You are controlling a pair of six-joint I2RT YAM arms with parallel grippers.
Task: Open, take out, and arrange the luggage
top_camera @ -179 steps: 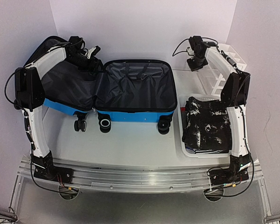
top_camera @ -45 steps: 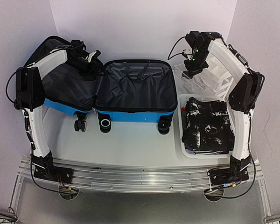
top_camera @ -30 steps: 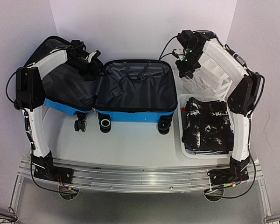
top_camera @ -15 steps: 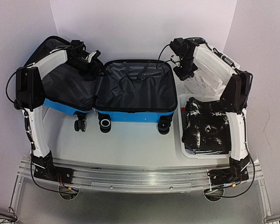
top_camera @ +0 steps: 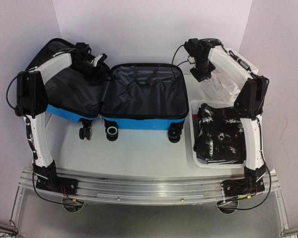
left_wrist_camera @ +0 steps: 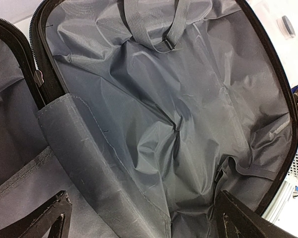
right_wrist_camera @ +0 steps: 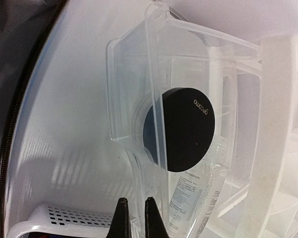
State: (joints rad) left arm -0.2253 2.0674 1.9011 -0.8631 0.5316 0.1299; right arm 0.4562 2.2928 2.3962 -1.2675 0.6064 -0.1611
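The blue suitcase lies open on the table, both halves showing grey lining. My left gripper hovers over the hinge between the halves. In the left wrist view it is wide open and empty above the lining. My right gripper is past the suitcase's right edge, over a clear plastic organizer. In the right wrist view its tips are almost together, pinching a thin clear edge of the organizer. The organizer holds a bottle with a black round cap.
A white mesh basket with black-and-white clothes stands at the right front; its rim shows in the right wrist view. The suitcase wheels face the front. Walls close in the back and both sides.
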